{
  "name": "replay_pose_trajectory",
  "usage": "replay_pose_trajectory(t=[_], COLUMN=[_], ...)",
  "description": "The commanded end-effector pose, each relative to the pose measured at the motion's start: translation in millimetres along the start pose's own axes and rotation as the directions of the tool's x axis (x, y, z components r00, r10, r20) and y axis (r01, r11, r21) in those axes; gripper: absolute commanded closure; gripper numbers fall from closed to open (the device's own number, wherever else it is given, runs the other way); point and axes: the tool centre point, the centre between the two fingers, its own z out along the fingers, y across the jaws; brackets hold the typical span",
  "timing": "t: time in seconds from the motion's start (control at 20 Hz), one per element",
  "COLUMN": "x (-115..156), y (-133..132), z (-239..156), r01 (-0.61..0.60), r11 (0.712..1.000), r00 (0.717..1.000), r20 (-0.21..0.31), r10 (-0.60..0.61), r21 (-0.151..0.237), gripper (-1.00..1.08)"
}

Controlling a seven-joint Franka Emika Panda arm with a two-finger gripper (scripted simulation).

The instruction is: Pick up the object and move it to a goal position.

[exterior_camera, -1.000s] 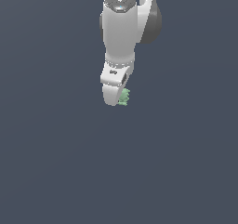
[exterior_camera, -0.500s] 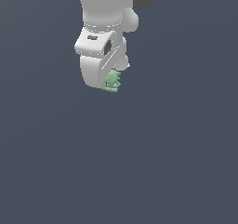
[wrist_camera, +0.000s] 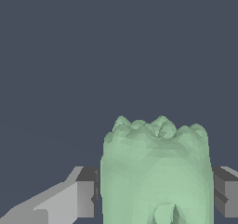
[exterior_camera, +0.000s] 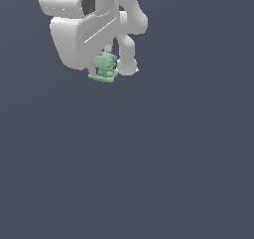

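The gripper [exterior_camera: 110,68] is clamped on the pale green knobbly figure [exterior_camera: 104,68], a finger pressed to each flank — the wrist view shows this plainly. The figure hangs clear of the dark floor [exterior_camera: 149,173], high in the exterior view. Carry it steadily, without jerks, so it cannot twist in the pinch. Its long axis looks roughly vertical — flared base down, lumpy head up.

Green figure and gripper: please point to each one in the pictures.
green figure [exterior_camera: 104,68], exterior view, on its knobbly body.
gripper [wrist_camera: 155,190], wrist view, midway between the fingertips, which clamp the figure.
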Motion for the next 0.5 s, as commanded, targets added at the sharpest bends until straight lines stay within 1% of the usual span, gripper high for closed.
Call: replay_pose_trajectory(t=[0.0,0.45], x=[-4.3,-12.7], y=[5.2,17.2], z=[-14.7,-44.5], r01=[0.0,-0.001], r11=[1.0,1.0], r00=[1.0,1.0], r20=[0.001,0.002], r10=[0.0,0.001], r21=[0.001,0.0], gripper=[1.08,1.08])
